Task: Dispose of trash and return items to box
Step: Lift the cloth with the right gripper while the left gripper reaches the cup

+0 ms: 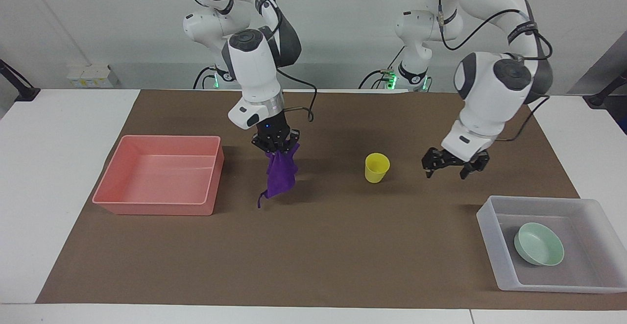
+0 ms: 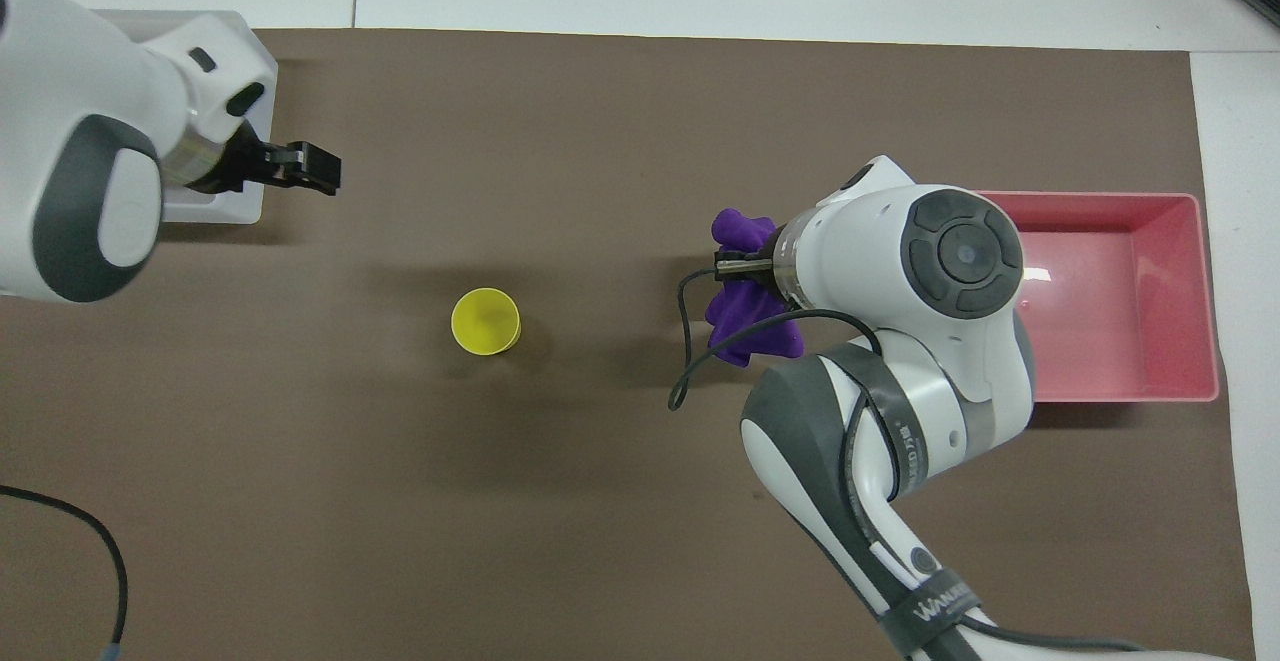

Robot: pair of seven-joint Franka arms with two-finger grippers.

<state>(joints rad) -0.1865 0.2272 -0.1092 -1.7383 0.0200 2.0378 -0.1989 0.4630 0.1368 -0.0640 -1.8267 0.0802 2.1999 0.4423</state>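
Right gripper [image 1: 275,148], fingers clamped on the hanging purple cloth [image 1: 280,176], should clear the pink bin [image 1: 211,179] wall before release; left gripper [image 1: 453,164], fingers wide, hangs empty near the yellow cup [image 1: 376,167].

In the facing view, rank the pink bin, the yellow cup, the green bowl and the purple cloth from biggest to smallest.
1. Pink bin
2. Green bowl, though nearer the camera
3. Purple cloth, hanging lifted, so unsure against the bowl
4. Yellow cup

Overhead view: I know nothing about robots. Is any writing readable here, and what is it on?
"WAN...": on the black strap around the right arm; the remaining letters are unreadable.
Second strap on the same arm: lettering too blurred to read.
No other text is visible.
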